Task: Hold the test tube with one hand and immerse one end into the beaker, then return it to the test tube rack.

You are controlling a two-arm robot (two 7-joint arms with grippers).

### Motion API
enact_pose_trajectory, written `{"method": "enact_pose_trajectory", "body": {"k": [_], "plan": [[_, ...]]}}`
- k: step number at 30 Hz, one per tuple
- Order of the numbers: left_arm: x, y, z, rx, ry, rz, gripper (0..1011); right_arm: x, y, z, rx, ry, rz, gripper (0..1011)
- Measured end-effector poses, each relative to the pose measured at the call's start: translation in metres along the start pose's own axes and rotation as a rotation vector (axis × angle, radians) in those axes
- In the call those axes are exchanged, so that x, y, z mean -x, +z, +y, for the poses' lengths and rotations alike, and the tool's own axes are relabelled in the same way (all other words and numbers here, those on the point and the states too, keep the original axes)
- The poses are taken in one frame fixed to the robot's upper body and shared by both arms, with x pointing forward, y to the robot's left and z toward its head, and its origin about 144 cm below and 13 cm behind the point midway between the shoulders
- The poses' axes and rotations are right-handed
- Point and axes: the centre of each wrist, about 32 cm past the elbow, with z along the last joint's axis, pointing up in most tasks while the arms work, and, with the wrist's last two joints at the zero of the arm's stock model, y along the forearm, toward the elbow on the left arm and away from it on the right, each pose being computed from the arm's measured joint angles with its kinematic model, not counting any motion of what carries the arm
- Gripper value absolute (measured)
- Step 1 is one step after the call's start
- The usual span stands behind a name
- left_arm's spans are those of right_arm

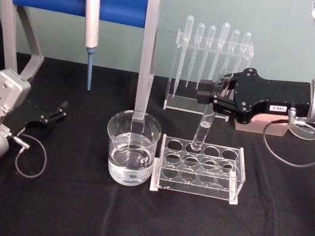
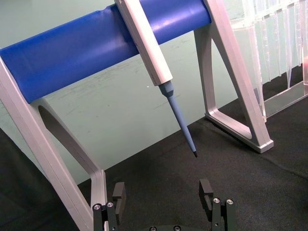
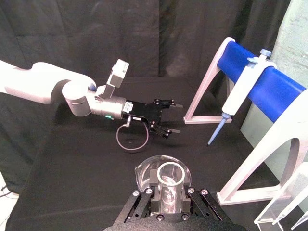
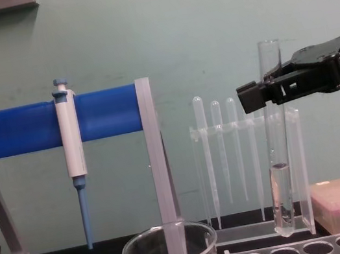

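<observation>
So where are we on this one? Our right end effector is clamped on the tube up near its rim. The tube hangs a bit tilted just right of the beaker, with its round bottom over a back-row hole of the rack. In the chest view the bottom looks just clear of the rack top, so it isn't seated.

There's some liquid in the lower part of the tube, but that doesn't tell us whether the dip is done. Honestly we can't say. This could be the lift-out before the dip or the return trip after it. Either way, the tube isn't in the beaker's water right now and it isn't resting in the rack.

Our left end effector sits parked well left of the beaker, low over the table, fingers spread and holding nothing.
</observation>
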Motion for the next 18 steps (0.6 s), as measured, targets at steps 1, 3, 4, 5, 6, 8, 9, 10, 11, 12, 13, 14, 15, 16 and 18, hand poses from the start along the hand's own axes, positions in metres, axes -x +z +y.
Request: {"method": "enact_pose_trajectory", "body": {"k": [1, 3, 4, 5, 6, 8, 9, 10, 11, 12, 13, 14, 15, 16, 18], "plan": [[0.0000, 0.0000, 0.0000, 0.000, 0.000, 0.000, 1000, 0.0000, 0.0000, 0.0000, 0.000, 0.000, 0.000, 226], [0.0000, 0.0000, 0.0000, 0.000, 0.000, 0.000, 1000, 0.0000, 0.0000, 0.0000, 0.000, 0.000, 0.000, 225], [0.0000, 0.0000, 0.0000, 0.000, 0.000, 0.000, 1000, 0.0000, 0.0000, 0.0000, 0.000, 0.000, 0.000, 225], [0.0000, 0.0000, 0.0000, 0.000, 0.000, 0.000, 1000, 0.0000, 0.0000, 0.0000, 0.000, 0.000, 0.000, 226], [0.0000, 0.0000, 0.0000, 0.000, 0.000, 0.000, 1000, 0.0000, 0.0000, 0.0000, 0.000, 0.000, 0.000, 226], [0.0000, 0.0000, 0.0000, 0.000, 0.000, 0.000, 1000, 0.0000, 0.0000, 0.0000, 0.000, 0.000, 0.000, 226], [0.0000, 0.0000, 0.0000, 0.000, 0.000, 0.000, 1000, 0.0000, 0.0000, 0.0000, 0.000, 0.000, 0.000, 226], [0.0000, 0.0000, 0.0000, 0.000, 0.000, 0.000, 1000, 0.0000, 0.0000, 0.0000, 0.000, 0.000, 0.000, 226], [0.0000, 0.0000, 0.0000, 0.000, 0.000, 0.000, 1000, 0.0000, 0.0000, 0.0000, 0.000, 0.000, 0.000, 226], [0.0000, 0.0000, 0.0000, 0.000, 0.000, 0.000, 1000, 0.0000, 0.0000, 0.0000, 0.000, 0.000, 0.000, 226], [0.0000, 0.0000, 0.0000, 0.000, 0.000, 0.000, 1000, 0.0000, 0.0000, 0.0000, 0.000, 0.000, 0.000, 226], [0.0000, 0.0000, 0.0000, 0.000, 0.000, 0.000, 1000, 0.0000, 0.0000, 0.0000, 0.000, 0.000, 0.000, 226], [0.0000, 0.0000, 0.0000, 0.000, 0.000, 0.000, 1000, 0.0000, 0.0000, 0.0000, 0.000, 0.000, 0.000, 226], [0.0000, 0.0000, 0.0000, 0.000, 0.000, 0.000, 1000, 0.0000, 0.0000, 0.0000, 0.000, 0.000, 0.000, 226], [0.0000, 0.0000, 0.0000, 0.000, 0.000, 0.000, 1000, 0.0000, 0.0000, 0.0000, 0.000, 0.000, 0.000, 226]]}}
